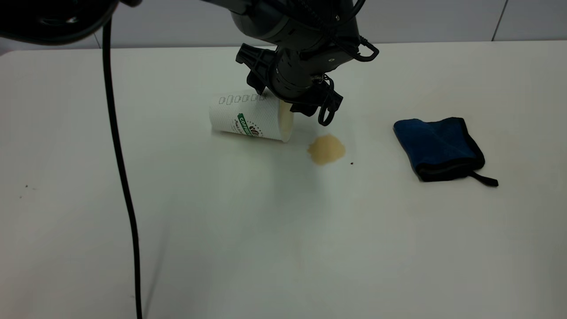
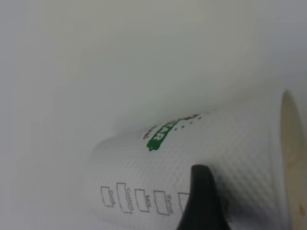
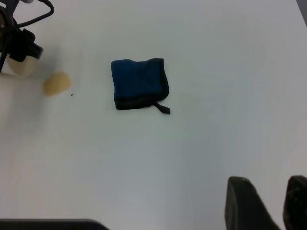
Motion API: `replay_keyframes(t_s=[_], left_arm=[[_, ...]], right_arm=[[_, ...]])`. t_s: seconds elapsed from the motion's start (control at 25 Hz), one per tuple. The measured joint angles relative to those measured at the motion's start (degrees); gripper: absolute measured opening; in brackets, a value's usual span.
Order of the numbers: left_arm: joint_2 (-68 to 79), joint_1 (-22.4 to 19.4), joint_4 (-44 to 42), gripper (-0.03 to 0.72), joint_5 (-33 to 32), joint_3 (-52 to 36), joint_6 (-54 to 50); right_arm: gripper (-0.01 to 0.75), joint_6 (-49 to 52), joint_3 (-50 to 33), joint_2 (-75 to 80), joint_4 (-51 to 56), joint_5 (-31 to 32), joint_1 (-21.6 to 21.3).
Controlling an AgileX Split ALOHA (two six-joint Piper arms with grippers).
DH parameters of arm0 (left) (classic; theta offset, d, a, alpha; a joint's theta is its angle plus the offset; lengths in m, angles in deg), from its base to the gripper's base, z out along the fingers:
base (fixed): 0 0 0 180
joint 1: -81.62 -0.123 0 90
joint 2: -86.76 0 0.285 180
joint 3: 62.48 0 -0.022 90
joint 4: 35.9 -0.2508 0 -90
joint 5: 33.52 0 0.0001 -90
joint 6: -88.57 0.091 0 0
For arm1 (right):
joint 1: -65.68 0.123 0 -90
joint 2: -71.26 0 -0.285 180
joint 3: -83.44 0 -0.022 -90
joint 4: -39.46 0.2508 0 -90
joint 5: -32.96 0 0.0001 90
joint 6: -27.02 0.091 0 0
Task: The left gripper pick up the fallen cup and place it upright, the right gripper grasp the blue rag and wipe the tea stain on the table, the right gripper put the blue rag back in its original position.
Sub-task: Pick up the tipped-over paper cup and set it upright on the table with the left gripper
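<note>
- Cup (image 1: 250,116) lies on its side on the table (image 1: 266,243), long axis level, mouth facing the tea stain (image 1: 326,149) just beside it.
- Left gripper (image 1: 283,95) is open above the cup's mouth end; no finger touches the wall yet.
- Step in hand: grasping. Next, clamp, lift and tip upright.
- Blue rag (image 1: 438,148) lies well beyond the stain; right gripper (image 3: 268,206), slightly parted, hangs apart.

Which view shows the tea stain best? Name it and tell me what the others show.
The exterior view: the tea stain lies whole and unblocked on the table, between the fallen cup and the blue rag. The right wrist view shows it farther off, near the frame edge. The left wrist view shows only the cup, no stain.
</note>
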Motion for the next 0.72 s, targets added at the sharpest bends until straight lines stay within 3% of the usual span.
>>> replay_keyframes(t_s=[0.72], left_arm=[[0.1, -0.1, -2.3, 0.588, -1.5, 0.0, -4.5]], right_arm=[[0.239, 0.0, 0.0, 0.0, 0.0, 0.0, 0.0]])
